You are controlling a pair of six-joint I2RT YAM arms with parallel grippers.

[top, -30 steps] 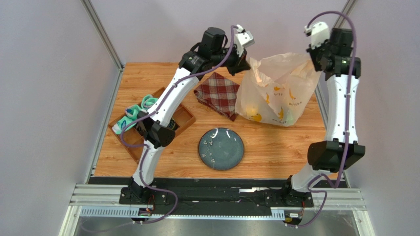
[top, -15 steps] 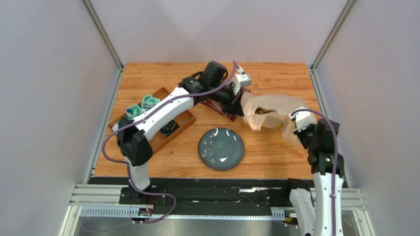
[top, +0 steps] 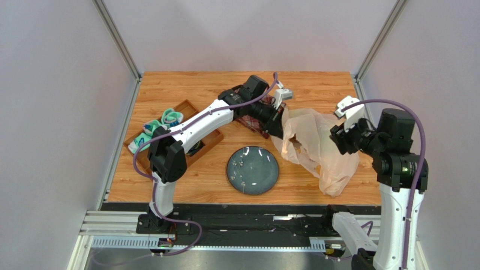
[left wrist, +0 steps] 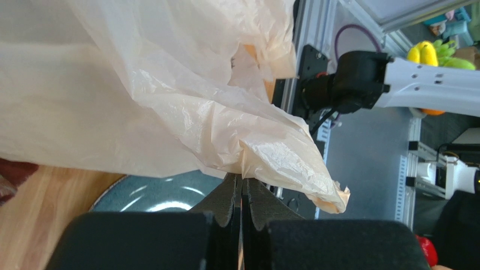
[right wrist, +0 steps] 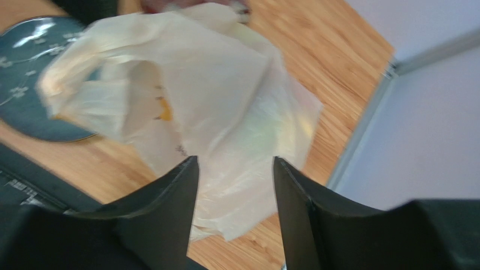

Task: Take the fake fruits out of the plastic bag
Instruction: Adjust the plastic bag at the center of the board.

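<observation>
End effector L (left wrist: 242,183) is clenched on a crumpled edge of the plastic bag (top: 315,149). End effector R (right wrist: 234,163) is released, fingers wide apart w/ bag below. Bag sags onto the surface (top: 186,84) btwn both arms, just beside the blue plate (top: 253,170). Fake fruits can't be made out inside. Plaid cloth (top: 256,128) is mostly hidden under L arm; wooden tray (top: 209,136) sits further L.

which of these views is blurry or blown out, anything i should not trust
Right wrist view: smeared all over, the plastic bag and plate have soft edges. Left wrist view: bag creases sharp, but its top left washes out pale and the left gripper pinching it is nearly black. Top external view: evenly lit, crisp.
</observation>
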